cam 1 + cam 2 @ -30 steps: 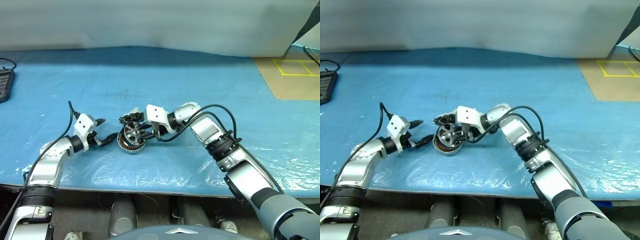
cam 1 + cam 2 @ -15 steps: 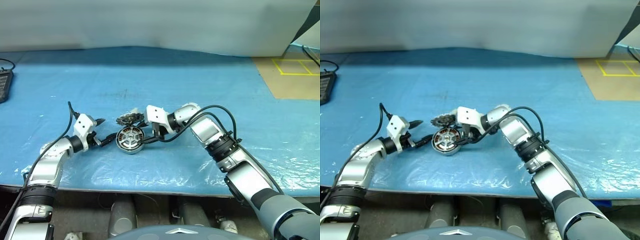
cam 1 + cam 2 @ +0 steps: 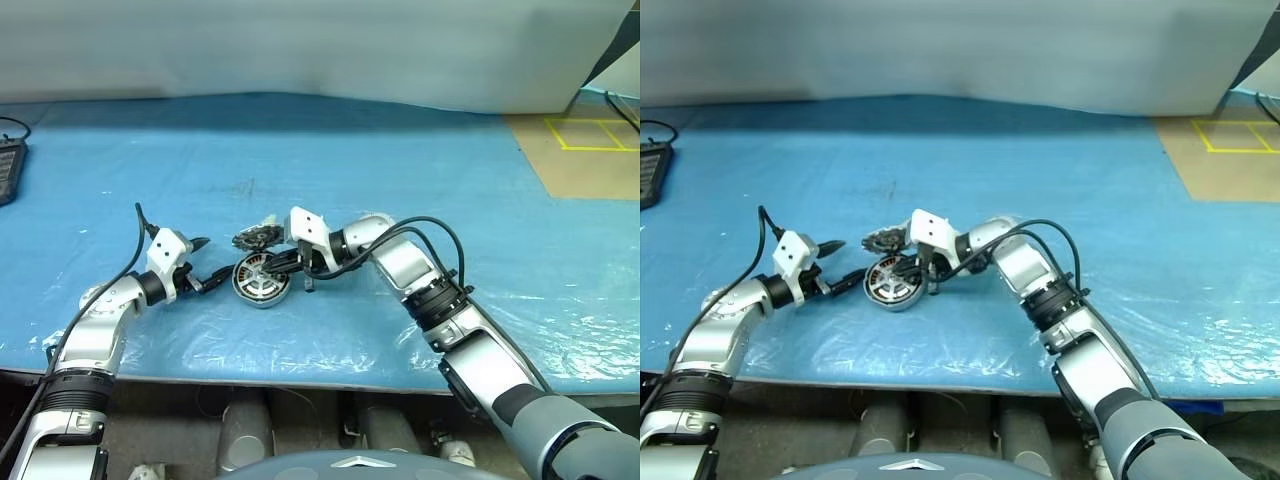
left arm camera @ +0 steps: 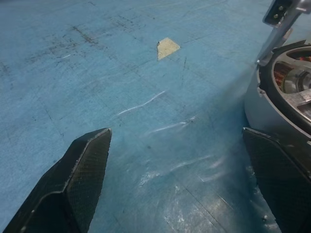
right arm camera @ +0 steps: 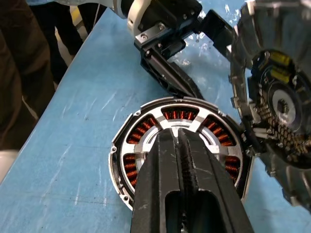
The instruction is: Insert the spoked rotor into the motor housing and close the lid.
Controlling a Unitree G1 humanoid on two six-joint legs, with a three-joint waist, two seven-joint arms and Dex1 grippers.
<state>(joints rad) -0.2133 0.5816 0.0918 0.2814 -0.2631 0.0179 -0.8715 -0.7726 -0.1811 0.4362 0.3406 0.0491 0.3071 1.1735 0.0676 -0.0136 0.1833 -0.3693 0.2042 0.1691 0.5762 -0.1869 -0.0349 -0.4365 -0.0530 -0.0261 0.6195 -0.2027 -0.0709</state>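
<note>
The motor housing [image 3: 256, 290] lies flat on the blue mat, its copper windings [image 5: 138, 135] showing. The spoked rotor [image 5: 206, 138] sits level inside it. My right gripper [image 5: 178, 134] is shut and empty, with its tips over the rotor's hub; it reaches in from the right [image 3: 278, 268]. The lid [image 3: 255, 238] rests just behind the housing, tilted, with its toothed edge and dark centre [image 5: 279, 104] facing my right wrist. My left gripper [image 3: 208, 262] is open at the housing's left side. One of its fingers [image 4: 279, 174] is close against the housing wall [image 4: 257, 99].
The blue plastic-covered mat [image 3: 400, 170] spans the table, whose front edge [image 3: 300, 365] is close to me. A black device [image 3: 8, 165] lies at the far left. A tan board with yellow tape [image 3: 580, 150] is at the back right. A person's dark legs [image 5: 24, 73] stand beside the table.
The rotor, held upright on edge over the housing a second ago, now lies flat inside it. My right gripper let go of it and has shut over its hub. The left arm stayed still.
</note>
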